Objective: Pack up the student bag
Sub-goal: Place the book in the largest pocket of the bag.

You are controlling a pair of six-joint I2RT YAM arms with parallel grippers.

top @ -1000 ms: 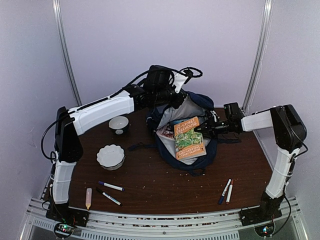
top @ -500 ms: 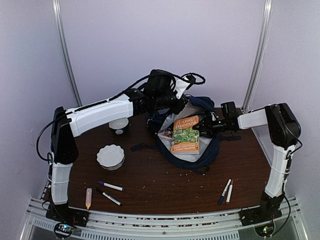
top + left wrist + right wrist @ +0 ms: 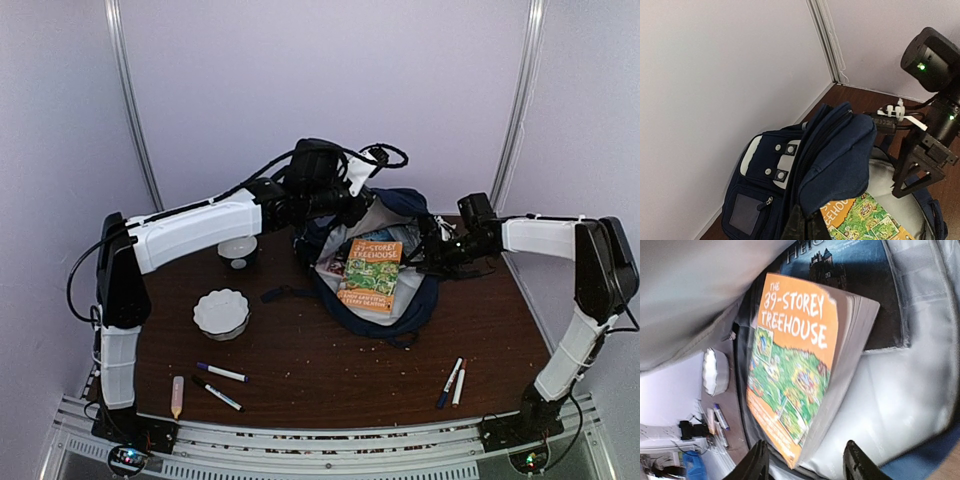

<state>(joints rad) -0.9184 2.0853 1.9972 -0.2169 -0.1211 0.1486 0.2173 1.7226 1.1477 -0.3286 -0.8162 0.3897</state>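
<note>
- Two books lie in the open student bag [image 3: 405,202], I think?
- Yes. The orange paperback "The 39-Storey Treehouse" [image 3: 372,275] lies on top, cover up, on the grey lining. Under its far end is a dark blue book [image 3: 855,270] with a castle on the cover.
- Where is the bag?
- It lies open on the far middle of the brown table [image 3: 320,365], close to the back wall.
- And the left gripper [image 3: 804,227]?
- Its fingers are pressed together on the navy flap of the bag and hold the flap up, above the books.
- The right gripper [image 3: 806,465]?
- Its fingers stand apart. It is at the right side of the bag, and one corner of the paperback shows between the two fingertips. Whether they touch the book, I cannot tell.
- What else is on the table?
- At the left, a white scalloped bowl [image 3: 221,312] and, behind it, a small dark bowl [image 3: 238,249]. Near the front edge are two markers [image 3: 222,372] and a pale tube [image 3: 177,396] at the left, and two more markers [image 3: 449,382] at the right, well apart from the bag.
</note>
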